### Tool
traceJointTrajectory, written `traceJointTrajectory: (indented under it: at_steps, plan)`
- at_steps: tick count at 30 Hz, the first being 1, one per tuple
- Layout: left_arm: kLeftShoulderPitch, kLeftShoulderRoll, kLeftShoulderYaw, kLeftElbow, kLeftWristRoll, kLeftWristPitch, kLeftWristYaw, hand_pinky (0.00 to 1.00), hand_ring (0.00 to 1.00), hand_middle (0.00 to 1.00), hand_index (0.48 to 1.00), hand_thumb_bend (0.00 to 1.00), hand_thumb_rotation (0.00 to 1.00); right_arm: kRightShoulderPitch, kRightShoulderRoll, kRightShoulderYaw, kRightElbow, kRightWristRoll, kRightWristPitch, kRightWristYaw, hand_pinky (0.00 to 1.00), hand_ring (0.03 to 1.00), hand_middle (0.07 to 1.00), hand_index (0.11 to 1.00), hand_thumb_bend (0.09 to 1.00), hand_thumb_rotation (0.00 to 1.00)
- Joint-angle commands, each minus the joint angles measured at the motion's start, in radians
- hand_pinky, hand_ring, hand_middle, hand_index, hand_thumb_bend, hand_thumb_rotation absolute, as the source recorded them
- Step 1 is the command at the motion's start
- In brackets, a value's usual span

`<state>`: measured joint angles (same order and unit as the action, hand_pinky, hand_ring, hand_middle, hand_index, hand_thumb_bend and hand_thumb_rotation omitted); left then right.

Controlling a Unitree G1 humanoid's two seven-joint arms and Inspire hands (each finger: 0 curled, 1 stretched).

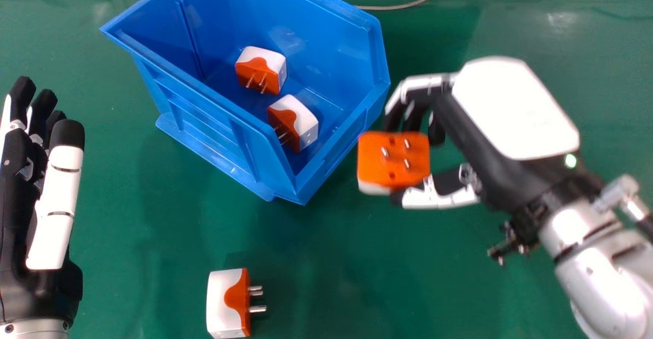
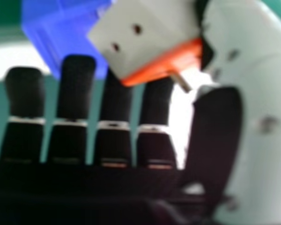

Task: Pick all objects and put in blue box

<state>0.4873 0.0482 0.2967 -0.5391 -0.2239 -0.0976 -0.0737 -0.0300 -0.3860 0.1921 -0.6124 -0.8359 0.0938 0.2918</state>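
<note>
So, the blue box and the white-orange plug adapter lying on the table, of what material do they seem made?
Blue box: probably moulded plastic, slightly glossy, with thin ribbed walls.
Plug adapter: likely smooth hard plastic; its prongs look like metal, from their silvery shine.

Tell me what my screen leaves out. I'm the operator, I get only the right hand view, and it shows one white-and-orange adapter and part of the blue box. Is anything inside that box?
Observer: Yes. In the head view, one adapter lies inside the blue box, with a second adapter nearer its right-hand end.
Operator: Good. Besides the held adapter, is there one left to pick?
Observer: Yes, a last adapter lies on the green table by the head view's bottom edge, its prongs pointing to that view's right.
</note>
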Motion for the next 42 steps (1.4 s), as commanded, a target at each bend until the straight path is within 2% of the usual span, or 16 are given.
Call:
traceJointTrajectory:
  at_steps: [1, 4, 7, 12, 14, 16, 18, 21, 24, 25, 28, 30, 33, 35, 39, 42]
  plan:
    - [-0.006, 0.008, 0.008, -0.005, 0.005, -0.02, -0.004, 0.95, 0.97, 0.97, 0.966, 0.59, 0.7, -0.074, 0.012, -0.004, 0.011, -0.004, -0.021, -0.02, 0.29, 0.396, 0.493, 0.536, 0.492, 0.0]
    - [-0.009, 0.011, 0.012, -0.003, 0.0, -0.02, -0.01, 0.95, 0.97, 0.97, 0.964, 0.59, 0.7, -0.154, 0.017, 0.009, 0.079, -0.021, -0.048, -0.05, 0.3, 0.397, 0.492, 0.54, 0.491, 0.0]
    - [-0.008, 0.011, 0.014, -0.011, 0.007, -0.012, -0.006, 0.95, 0.97, 0.97, 0.965, 0.6, 0.7, -0.222, 0.023, 0.025, 0.15, -0.039, -0.076, -0.086, 0.3, 0.395, 0.489, 0.547, 0.49, 0.0]
    - [-0.012, 0.014, 0.017, -0.006, 0.005, -0.017, -0.011, 0.94, 0.96, 0.96, 0.961, 0.6, 0.7, -0.339, 0.086, 0.075, 0.269, -0.08, -0.028, -0.084, 0.29, 0.388, 0.48, 0.551, 0.488, 0.0]
    - [-0.014, 0.017, 0.018, -0.005, 0.008, -0.016, -0.011, 0.94, 0.96, 0.96, 0.961, 0.6, 0.7, -0.383, 0.098, 0.096, 0.32, -0.103, -0.03, -0.103, 0.29, 0.388, 0.479, 0.551, 0.487, 0.0]
    - [-0.015, 0.018, 0.019, -0.007, 0.01, -0.013, -0.01, 0.94, 0.96, 0.96, 0.961, 0.6, 0.7, -0.43, 0.095, 0.114, 0.387, -0.11, -0.065, -0.141, 0.29, 0.386, 0.478, 0.549, 0.487, 0.0]
    - [-0.017, 0.02, 0.022, -0.006, 0.02, -0.012, -0.006, 0.93, 0.96, 0.96, 0.962, 0.6, 0.7, -0.476, 0.095, 0.135, 0.452, -0.122, -0.08, -0.166, 0.28, 0.385, 0.478, 0.547, 0.486, 0.0]
    - [-0.015, 0.013, 0.02, -0.019, 0.023, 0.007, 0.005, 0.93, 0.96, 0.96, 0.962, 0.6, 0.7, -0.543, 0.119, 0.162, 0.544, -0.134, -0.072, -0.179, 0.28, 0.383, 0.477, 0.545, 0.486, 0.0]
    - [-0.02, 0.014, 0.018, -0.006, 0.03, -0.016, 0.0, 0.92, 0.96, 0.96, 0.959, 0.6, 0.7, -0.604, 0.138, 0.185, 0.647, -0.127, -0.083, -0.211, 0.27, 0.381, 0.479, 0.543, 0.485, 0.0]
    - [-0.025, 0.016, 0.018, 0.005, 0.027, -0.031, -0.008, 0.92, 0.96, 0.96, 0.954, 0.6, 0.7, -0.621, 0.145, 0.192, 0.682, -0.122, -0.089, -0.226, 0.27, 0.385, 0.487, 0.541, 0.485, 0.0]
    - [-0.029, 0.016, 0.022, 0.025, 0.026, -0.049, -0.015, 0.92, 0.95, 0.96, 0.951, 0.6, 0.71, -0.675, 0.174, 0.207, 0.798, -0.106, -0.102, -0.277, 0.26, 0.389, 0.494, 0.54, 0.485, 0.0]
    - [-0.034, 0.016, 0.024, 0.035, 0.02, -0.055, -0.02, 0.92, 0.95, 0.96, 0.948, 0.6, 0.71, -0.703, 0.19, 0.221, 0.853, -0.113, -0.09, -0.299, 0.26, 0.394, 0.502, 0.539, 0.485, 0.0]
    - [-0.037, 0.014, 0.025, 0.043, 0.028, -0.062, -0.017, 0.92, 0.95, 0.95, 0.941, 0.59, 0.72, -0.761, 0.214, 0.242, 0.981, -0.105, -0.11, -0.353, 0.26, 0.404, 0.517, 0.535, 0.486, 0.0]
    - [-0.038, 0.016, 0.025, 0.047, 0.024, -0.065, -0.021, 0.92, 0.95, 0.95, 0.941, 0.59, 0.72, -0.798, 0.23, 0.25, 1.074, -0.085, -0.129, -0.378, 0.26, 0.404, 0.517, 0.535, 0.486, 0.0]
    - [-0.037, 0.014, 0.024, 0.047, 0.028, -0.057, -0.016, 0.92, 0.95, 0.95, 0.939, 0.59, 0.72, -0.872, 0.26, 0.275, 1.259, -0.069, -0.174, -0.453, 0.27, 0.412, 0.524, 0.544, 0.485, 0.0]
    - [-0.038, 0.014, 0.022, 0.049, 0.028, -0.06, -0.016, 0.92, 0.95, 0.95, 0.937, 0.59, 0.72, -0.917, 0.286, 0.287, 1.373, -0.05, -0.189, -0.49, 0.27, 0.414, 0.523, 0.551, 0.486, 0.0]
